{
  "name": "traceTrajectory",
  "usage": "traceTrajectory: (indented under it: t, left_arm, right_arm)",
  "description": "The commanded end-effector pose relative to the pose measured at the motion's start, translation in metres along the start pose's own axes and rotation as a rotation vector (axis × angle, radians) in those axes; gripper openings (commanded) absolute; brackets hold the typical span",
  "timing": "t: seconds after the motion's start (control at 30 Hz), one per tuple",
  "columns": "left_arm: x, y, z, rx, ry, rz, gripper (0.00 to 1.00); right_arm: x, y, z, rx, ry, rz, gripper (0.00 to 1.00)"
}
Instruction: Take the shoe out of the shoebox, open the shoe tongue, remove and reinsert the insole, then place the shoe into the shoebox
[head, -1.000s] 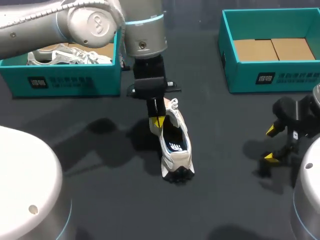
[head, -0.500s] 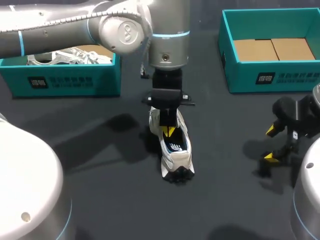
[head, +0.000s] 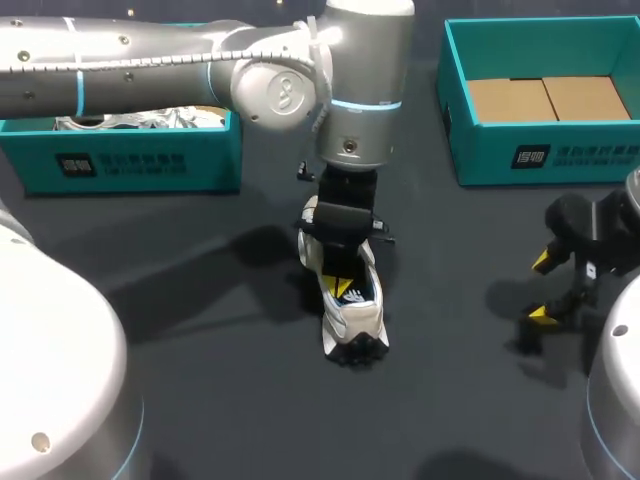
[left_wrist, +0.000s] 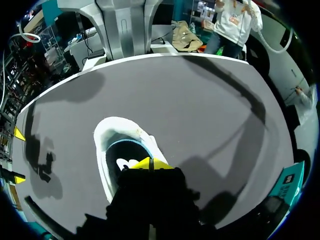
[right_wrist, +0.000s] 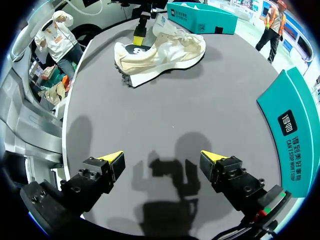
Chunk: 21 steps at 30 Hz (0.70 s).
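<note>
Head view: the shoe stands mid-table, with the left gripper lowered into its opening and the right gripper well apart. Left wrist view: the yellow tips are drawn together over the insole; whether they grip it cannot be told. Right wrist view: fingers spread wide, holding nothing, with the shoe lying well ahead.

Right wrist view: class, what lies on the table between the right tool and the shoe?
Nothing. The right wrist view shows only bare dark table between the open right tool and the shoe lying ahead of it.
</note>
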<state>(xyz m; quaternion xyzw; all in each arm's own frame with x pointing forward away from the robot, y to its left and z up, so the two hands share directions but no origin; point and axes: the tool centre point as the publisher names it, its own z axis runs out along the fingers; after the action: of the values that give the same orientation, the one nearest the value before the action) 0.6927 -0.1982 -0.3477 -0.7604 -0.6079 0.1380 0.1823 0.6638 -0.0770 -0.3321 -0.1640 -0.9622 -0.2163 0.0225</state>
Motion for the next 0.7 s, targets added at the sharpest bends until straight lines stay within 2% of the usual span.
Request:
traceTrajectory:
  t: [0.03,0.27,0.5,0.6,0.7]
  left_arm:
    - [-0.004,0.004,0.008,0.004,0.017,0.003,0.0]
    - [-0.006,0.014,0.025,0.0,0.017,-0.002,0.0]
    - [0.0,-0.008,-0.003,-0.037,-0.112,0.04,0.0]
    - [-0.006,-0.015,-0.002,-0.039,-0.176,0.042,0.0]
    - [-0.016,-0.017,0.008,-0.035,-0.22,0.028,0.0]
  right_arm:
    - [0.002,0.0,0.0,0.002,-0.003,0.001,1.0]
    - [0.002,0.0,0.0,0.002,-0.003,0.001,1.0]
    - [0.002,0.0,0.0,0.002,-0.003,0.001,1.0]
    - [0.002,0.0,0.0,0.002,-0.003,0.001,1.0]
    - [0.002,0.0,0.0,0.002,-0.003,0.001,1.0]
